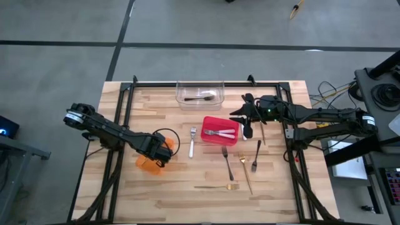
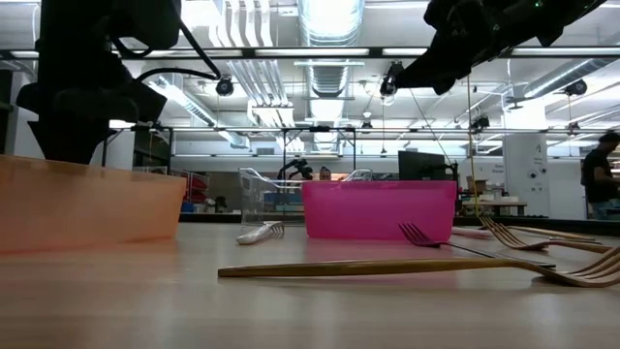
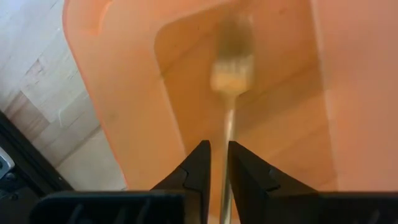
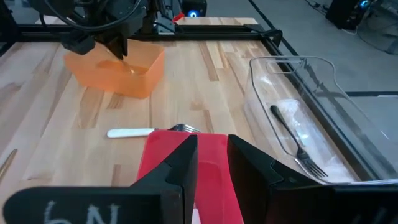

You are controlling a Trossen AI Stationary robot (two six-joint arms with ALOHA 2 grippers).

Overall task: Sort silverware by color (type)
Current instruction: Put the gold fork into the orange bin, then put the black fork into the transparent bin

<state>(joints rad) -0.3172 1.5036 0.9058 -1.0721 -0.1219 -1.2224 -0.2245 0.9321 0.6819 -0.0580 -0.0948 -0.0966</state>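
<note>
Over the orange bin (image 1: 152,164), the left gripper (image 3: 218,163) points down into it, with a gold fork (image 3: 231,93) lying in line with the narrow gap between its fingers; the handle runs down into that gap and the tines point away toward the bin's far wall. Fingers stand close on either side of the handle, but whether they pinch it cannot be told (the fork is blurred). Left arm reaches in from the table's left edge, elbow low, wrist bent down over the bin.

Right gripper (image 4: 211,163) hovers above the red bin (image 1: 220,129), fingers a little apart with nothing between them. Right arm stretches level from the table's right side toward the middle.

Elsewhere:
- clear bin (image 1: 200,92) at the back edge holds a black fork (image 1: 200,98)
- red bin holds silver forks (image 1: 220,132)
- white-handled fork (image 1: 192,142) lies on the table between the orange and red bins
- loose in front of the red bin: black forks (image 1: 225,160) and gold forks (image 1: 219,186) (one gold lies crosswise, nearest the front edge)
</note>
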